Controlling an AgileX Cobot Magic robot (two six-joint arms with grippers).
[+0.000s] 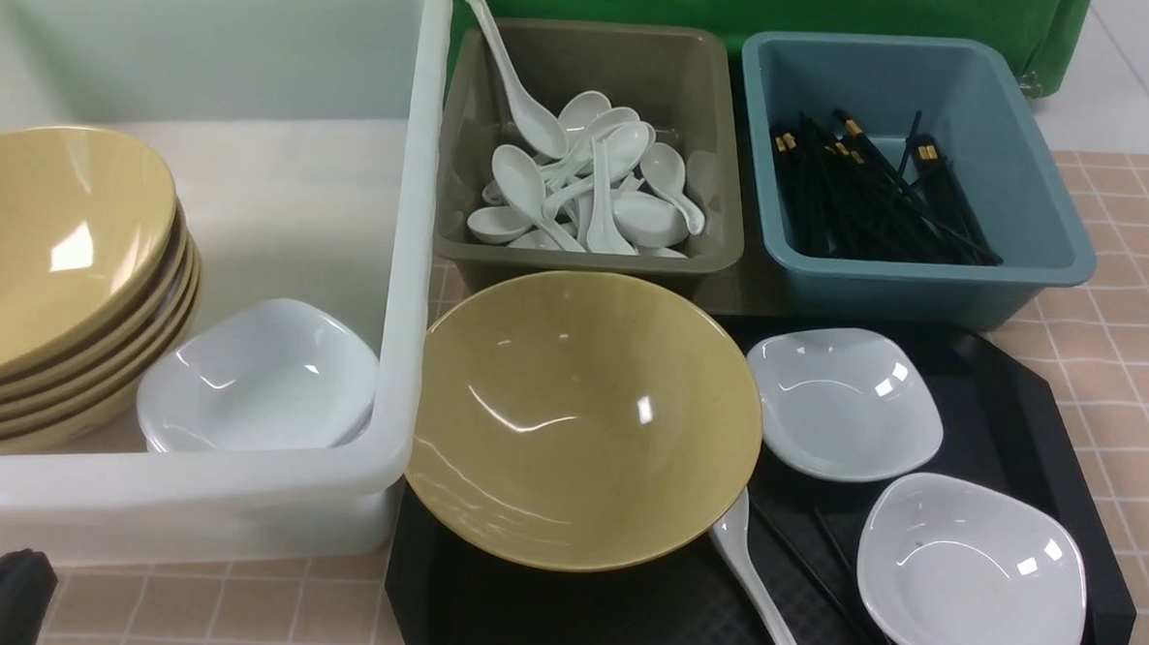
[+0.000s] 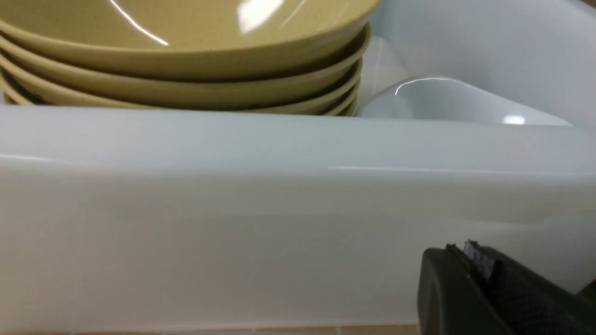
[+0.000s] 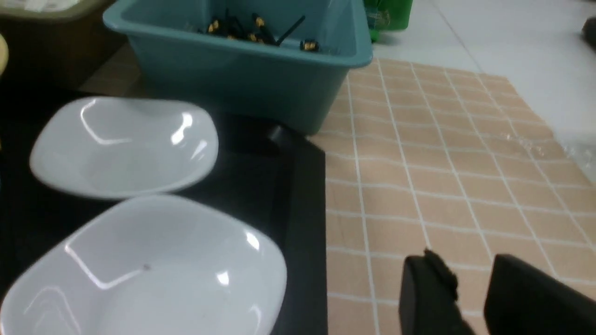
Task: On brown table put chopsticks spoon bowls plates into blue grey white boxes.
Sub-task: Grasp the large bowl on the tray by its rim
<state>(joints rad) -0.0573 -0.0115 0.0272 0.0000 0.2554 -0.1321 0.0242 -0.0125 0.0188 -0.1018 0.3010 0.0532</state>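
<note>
On the black tray [image 1: 1017,400] sit one yellow bowl [image 1: 580,410], two white plates [image 1: 843,402] [image 1: 971,577], a white spoon [image 1: 752,582] and black chopsticks [image 1: 797,555]. The white box [image 1: 412,257] holds stacked bowls [image 1: 54,251] and plates [image 1: 262,377]. Several spoons lie in the grey box [image 1: 596,52], and chopsticks fill the blue box [image 1: 1027,168]. My left gripper [image 2: 461,246] is shut and empty, low against the white box's near wall [image 2: 233,209]. My right gripper [image 3: 465,260] is open and empty above the brown table [image 3: 442,163], beside the tray's right edge [image 3: 302,209].
The grey and blue boxes stand in a row behind the tray, the white one to its left, far taller and wider. Bare tiled table [image 1: 1137,318] lies right of the tray and blue box. A green cloth hangs behind the boxes.
</note>
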